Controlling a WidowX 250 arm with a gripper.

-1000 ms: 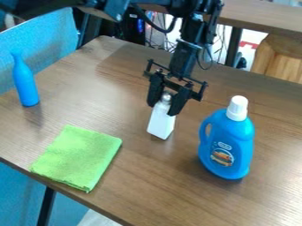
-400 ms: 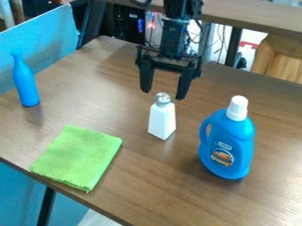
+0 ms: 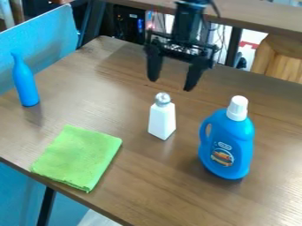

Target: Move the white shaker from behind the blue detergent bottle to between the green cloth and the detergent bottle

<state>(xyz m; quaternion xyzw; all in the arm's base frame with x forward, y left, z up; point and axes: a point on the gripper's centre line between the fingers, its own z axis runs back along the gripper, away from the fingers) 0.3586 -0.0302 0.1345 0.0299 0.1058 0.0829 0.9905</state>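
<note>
The black gripper [image 3: 171, 84] hangs open above the middle of the table, its two fingers wide apart with nothing between them. Just below it, a white shaker with a silver cap [image 3: 162, 117] stands upright, apart from the fingers. To the right stands a blue detergent bottle with a white cap [image 3: 229, 141]. A green cloth [image 3: 80, 156] lies flat at the front left. At the far left a slim blue bottle [image 3: 24, 82] stands upright near the table's edge.
The brown wooden table [image 3: 177, 185] has its front edge running from left to bottom. Behind it are a second table [image 3: 259, 18], cables and a wooden box [image 3: 280, 57]. A blue panel [image 3: 50, 37] borders the left side.
My gripper was around the shaker's top a second ago; it has opened, let go and risen back away from it. The shaker now stands more upright.
</note>
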